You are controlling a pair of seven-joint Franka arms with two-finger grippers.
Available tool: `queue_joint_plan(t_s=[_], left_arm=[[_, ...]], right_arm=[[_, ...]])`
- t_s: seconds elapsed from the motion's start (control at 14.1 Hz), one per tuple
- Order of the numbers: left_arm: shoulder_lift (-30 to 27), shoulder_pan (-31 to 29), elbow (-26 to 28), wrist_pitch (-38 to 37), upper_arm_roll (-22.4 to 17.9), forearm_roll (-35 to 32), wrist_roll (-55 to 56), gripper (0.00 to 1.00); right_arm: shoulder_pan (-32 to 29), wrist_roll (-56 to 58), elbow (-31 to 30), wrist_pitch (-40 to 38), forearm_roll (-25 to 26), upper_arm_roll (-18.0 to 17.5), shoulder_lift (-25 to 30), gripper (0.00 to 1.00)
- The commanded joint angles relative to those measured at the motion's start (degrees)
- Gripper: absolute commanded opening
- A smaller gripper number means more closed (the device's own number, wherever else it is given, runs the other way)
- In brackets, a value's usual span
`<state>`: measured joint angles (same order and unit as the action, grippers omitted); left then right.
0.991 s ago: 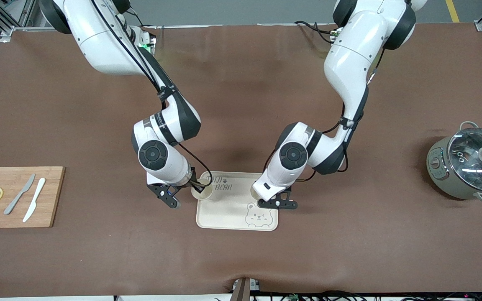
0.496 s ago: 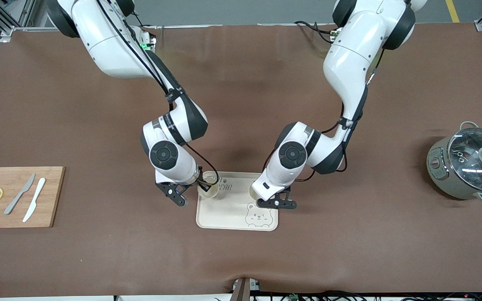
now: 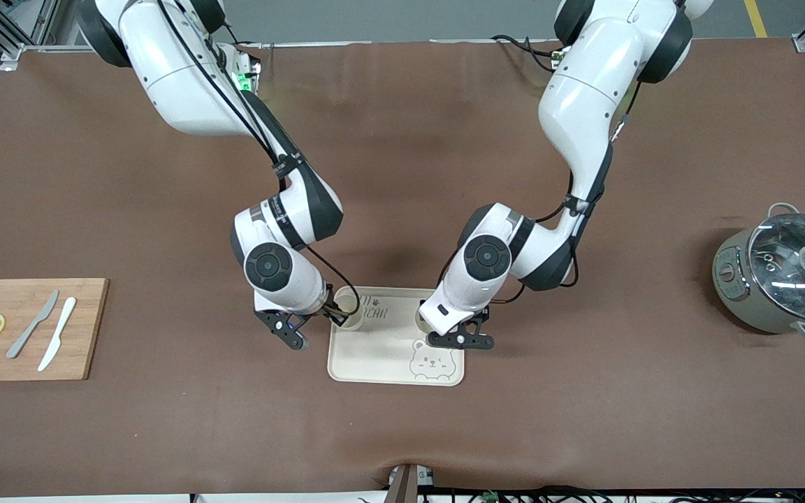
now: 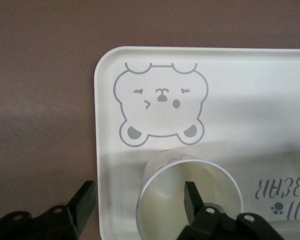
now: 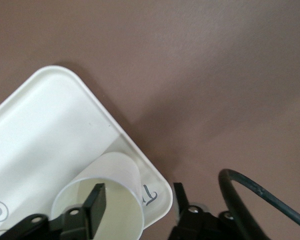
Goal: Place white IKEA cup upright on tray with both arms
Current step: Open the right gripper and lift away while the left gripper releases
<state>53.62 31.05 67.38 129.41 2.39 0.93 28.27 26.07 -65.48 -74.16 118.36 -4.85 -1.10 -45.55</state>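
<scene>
The cream bear tray (image 3: 381, 356) lies mid-table. Two white cups stand upright on it. One cup (image 3: 349, 313) is in the corner toward the right arm's end; my right gripper (image 3: 315, 328) is open astride its wall. In the right wrist view (image 5: 137, 202) one finger (image 5: 95, 202) is inside that cup (image 5: 115, 175) and the other hangs off the tray (image 5: 45, 125). The other cup (image 3: 421, 318) is at the edge toward the left arm's end; my left gripper (image 3: 453, 335) is open astride it. In the left wrist view (image 4: 137, 202) one finger (image 4: 192, 200) is inside that cup (image 4: 165, 200), on the tray (image 4: 270, 125).
A wooden cutting board (image 3: 32, 328) with lemon slices and two knives lies at the right arm's end. A pot with a glass lid (image 3: 780, 276) stands at the left arm's end. A black cable (image 5: 255, 195) loops beside my right gripper.
The right arm shifted its cup a little farther onto the tray, then eased back slightly. The left arm has barely moved.
</scene>
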Motion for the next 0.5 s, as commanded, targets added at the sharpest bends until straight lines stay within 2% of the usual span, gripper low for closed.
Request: queue_joint_plan(t_s=[0.0, 0.28, 0.42], left_arm=[[-0.2, 0.8, -0.7, 0.1, -1.3, 0.4, 0.6, 1.00], [-1.8, 0.4, -0.6, -2.4, -1.4, 0.4, 0.5, 1.00], [-3.3, 0.0, -0.6, -5.6, -1.4, 0.2, 0.2, 1.00]], right_arm=[[-1.7, 1.2, 4.5, -7.8, -0.6, -0.6, 0.9, 1.00], [-4.8, 2.5, 8.8, -18.8, -0.5, -0.3, 3.2, 1.00], [-7.4, 8.9, 7.8, -21.3, -0.7, -0.1, 8.2, 1.00]])
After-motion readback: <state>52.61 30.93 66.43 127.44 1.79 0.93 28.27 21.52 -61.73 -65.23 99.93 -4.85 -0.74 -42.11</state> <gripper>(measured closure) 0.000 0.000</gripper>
